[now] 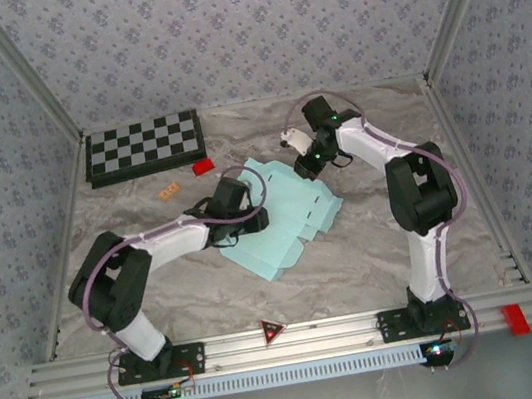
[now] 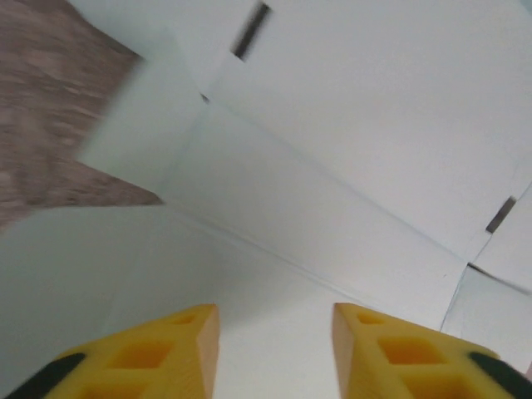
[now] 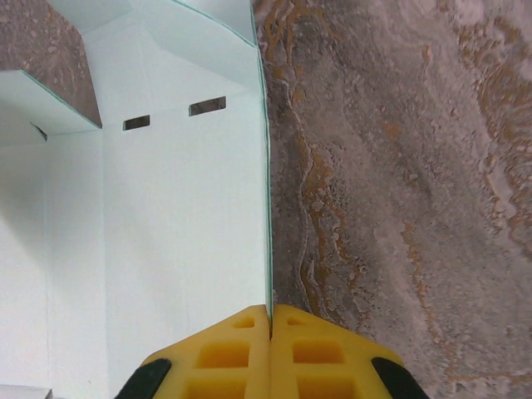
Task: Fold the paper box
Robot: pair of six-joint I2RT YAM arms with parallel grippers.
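Clearly the paper box (image 1: 284,219) is not yet a box: we see a flat die-cut sheet of pale cyan card lying unfolded on the marbled table (image 1: 358,266), roughly midway between the two arms, with its flaps spread out to the right and toward the near edge. From above, the left gripper (image 1: 244,213) sits over the sheet's left part, and the right gripper (image 1: 307,163) is at its far right corner. In the left wrist view we look down between two yellow fingers (image 2: 179,349) that stand apart with a plain gap, and only bare card shows beneath them, so that hand is released and grasps nothing. Creases and a dark slot (image 2: 249,31) cross the card there. In the right wrist view the yellow pads (image 3: 224,353) are pressed together, and the card's straight edge runs directly into the seam between them, so we read this hand as clenched on the sheet's edge. Two small slots (image 3: 206,105) lie farther along that panel. Well apart from the sheet, a black-and-white checkerboard (image 1: 144,146) rests at the far left, with a small red block (image 1: 203,166) just beside its near right corner.
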